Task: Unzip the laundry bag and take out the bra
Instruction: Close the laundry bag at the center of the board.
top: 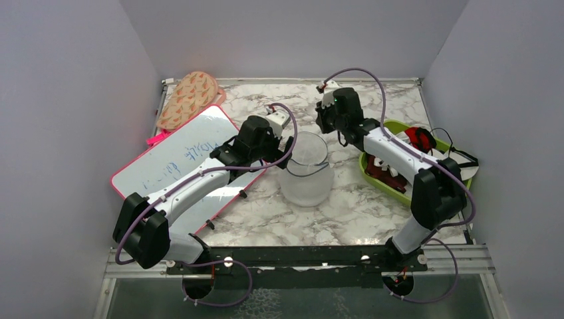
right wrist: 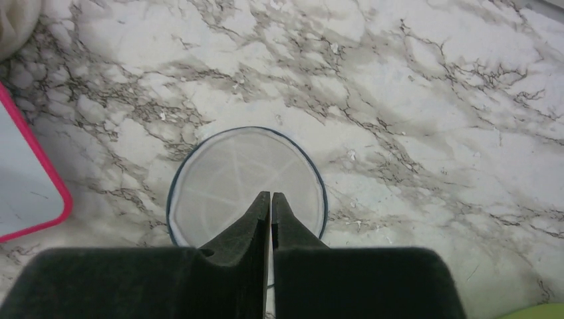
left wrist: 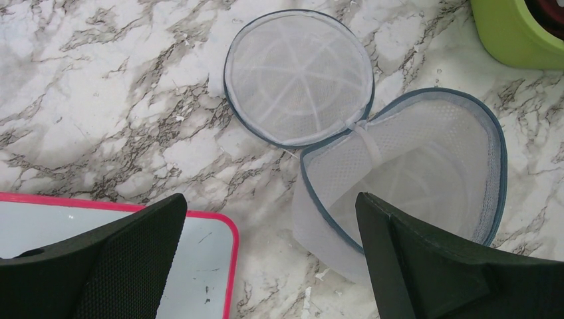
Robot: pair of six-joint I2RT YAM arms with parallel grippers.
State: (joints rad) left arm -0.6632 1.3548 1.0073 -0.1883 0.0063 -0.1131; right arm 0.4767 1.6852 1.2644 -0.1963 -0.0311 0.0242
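Observation:
The laundry bag (top: 306,183) stands unzipped on the marble, a white mesh drum with a dark rim. Its interior (left wrist: 425,166) looks empty. Its round lid (left wrist: 299,76) lies flipped out flat on the table beyond it, still joined at the hinge. My left gripper (left wrist: 273,219) hangs open over the bag's near-left rim, the right finger over the opening and the left over the whiteboard. My right gripper (right wrist: 271,195) is shut with nothing in it, hovering above the lid (right wrist: 219,179). Black fabric with thin straps, the bra (top: 465,159), lies at the green tray's right side.
A lime-green tray (top: 392,193) right of the bag holds dark red and white cloth. A pink-framed whiteboard (top: 179,159) lies left of the bag, under the left arm. A patterned orange mitt (top: 189,100) rests at the back left. Walls enclose three sides.

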